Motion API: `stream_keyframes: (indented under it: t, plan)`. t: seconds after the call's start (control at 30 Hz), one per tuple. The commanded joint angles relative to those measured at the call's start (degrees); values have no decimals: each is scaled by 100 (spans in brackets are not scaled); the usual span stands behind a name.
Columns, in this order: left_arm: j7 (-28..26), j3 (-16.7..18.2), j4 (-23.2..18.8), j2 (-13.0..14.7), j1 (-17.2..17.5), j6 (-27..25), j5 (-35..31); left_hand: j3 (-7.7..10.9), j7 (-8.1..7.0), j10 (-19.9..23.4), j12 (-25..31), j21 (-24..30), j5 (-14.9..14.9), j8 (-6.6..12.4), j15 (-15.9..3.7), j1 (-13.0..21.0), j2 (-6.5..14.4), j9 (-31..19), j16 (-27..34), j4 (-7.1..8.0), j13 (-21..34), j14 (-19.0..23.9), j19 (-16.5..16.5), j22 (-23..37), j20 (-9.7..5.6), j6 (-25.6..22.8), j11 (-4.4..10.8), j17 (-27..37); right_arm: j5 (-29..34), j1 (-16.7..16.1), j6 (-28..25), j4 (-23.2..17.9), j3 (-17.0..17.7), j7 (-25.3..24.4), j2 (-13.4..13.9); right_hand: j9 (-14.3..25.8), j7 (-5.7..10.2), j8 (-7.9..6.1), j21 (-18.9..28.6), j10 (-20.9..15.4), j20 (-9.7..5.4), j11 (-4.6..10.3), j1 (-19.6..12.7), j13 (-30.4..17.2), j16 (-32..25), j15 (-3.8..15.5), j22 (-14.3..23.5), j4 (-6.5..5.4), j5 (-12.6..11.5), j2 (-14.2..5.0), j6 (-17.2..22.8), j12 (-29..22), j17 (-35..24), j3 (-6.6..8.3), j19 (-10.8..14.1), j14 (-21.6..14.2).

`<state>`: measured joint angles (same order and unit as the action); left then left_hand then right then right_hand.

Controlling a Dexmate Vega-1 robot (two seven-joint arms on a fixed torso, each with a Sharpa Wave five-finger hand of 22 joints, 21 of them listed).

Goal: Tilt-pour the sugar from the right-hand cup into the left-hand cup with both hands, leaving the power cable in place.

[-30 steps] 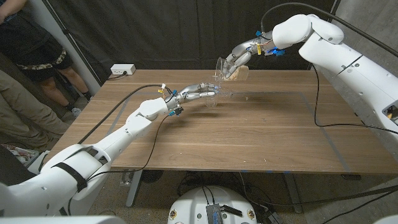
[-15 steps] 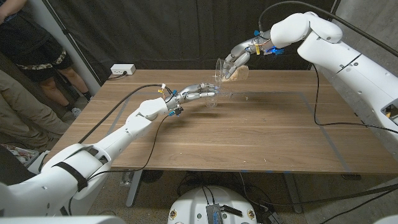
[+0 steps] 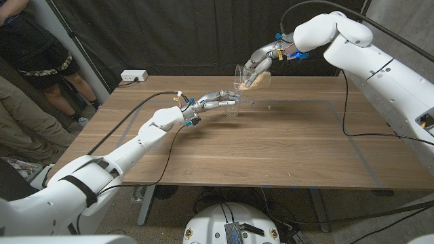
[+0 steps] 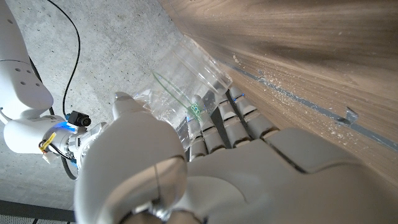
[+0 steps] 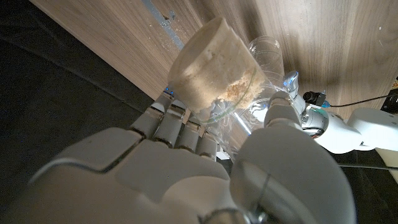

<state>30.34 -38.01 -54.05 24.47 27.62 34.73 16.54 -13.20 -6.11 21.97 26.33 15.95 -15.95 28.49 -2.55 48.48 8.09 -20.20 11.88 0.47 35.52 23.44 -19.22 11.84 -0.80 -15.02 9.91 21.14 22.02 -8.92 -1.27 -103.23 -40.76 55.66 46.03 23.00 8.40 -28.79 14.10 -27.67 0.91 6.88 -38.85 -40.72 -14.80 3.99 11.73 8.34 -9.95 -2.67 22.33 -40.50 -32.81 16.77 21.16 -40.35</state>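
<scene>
My right hand (image 3: 261, 62) grips a clear cup (image 3: 249, 77) of pale brown sugar, raised above the table's far side and tilted toward the left. In the right wrist view the sugar (image 5: 211, 68) packs that cup's bottom, and my right hand (image 5: 186, 168) wraps its wall. Just below and left of it, my left hand (image 3: 213, 102) holds a second clear cup (image 3: 234, 106) above the table (image 3: 271, 149). The left wrist view shows this cup (image 4: 189, 78) clear, held in my left hand (image 4: 186, 162). The tilted cup's mouth hangs over the lower cup.
A white power strip (image 3: 133, 76) sits at the table's far left corner. Black cables trail along both arms, one (image 3: 346, 115) across the table's right side. Spilled grains (image 4: 286, 96) lie along a blue tape line. A person (image 3: 34, 61) stands at the far left.
My right hand has held the sugar cup nearly still. The left hand and its cup have stayed put.
</scene>
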Motion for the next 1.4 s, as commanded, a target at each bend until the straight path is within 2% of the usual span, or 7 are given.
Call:
stream_keyframes:
  t: [0.03,0.33,0.83,1.13,1.4]
  plan:
    - [-41,-19,-74,-4,14,-43,-38,-49,10,69,58,39,16,32,-764,45,-18,-10,-11,-4,8,40,-10,35,-36,-53,-18,14,113,32,166,-6,-5,122,36,29,97,-32,-31,-152,-36,176,-54,-20,11,943,10,-10,-44,-88,140,-37,-16,45,7,-51]
    - [-24,-34,-61,-28,6,-34,-30,-56,9,59,58,41,18,36,-774,47,-20,-9,-11,1,6,43,-8,35,-39,-59,-6,16,277,166,404,54,-120,353,-1,31,95,-36,-35,-168,-34,199,-56,-16,18,941,10,-10,-44,-85,167,-33,-23,49,7,-57]
    - [-29,-33,46,-82,-24,51,-32,-65,6,59,66,47,20,40,-789,54,-18,-9,-11,10,5,47,-12,35,-37,-52,-17,17,376,216,551,140,-104,470,-49,37,103,-39,-42,-173,-38,207,-60,-25,29,942,10,-11,-45,-87,205,-26,-36,58,7,-67]
    - [-7,-44,438,-245,-75,469,-41,-48,-30,152,106,74,17,77,-835,100,14,-10,13,3,-1,124,-67,37,-66,-129,46,18,412,271,593,202,-124,540,-103,40,96,-42,-45,-197,-41,214,-55,-21,38,941,11,-17,-44,-91,230,-25,-41,62,8,-72]
    - [107,-41,824,-423,-137,816,18,-32,-24,159,110,88,17,96,-841,135,35,-9,16,-4,-6,150,-95,39,-79,-165,38,18,465,347,597,224,-163,646,-158,41,108,-40,-47,-218,-41,234,-48,-24,45,941,11,-21,-44,-90,244,-28,-45,64,9,-74]
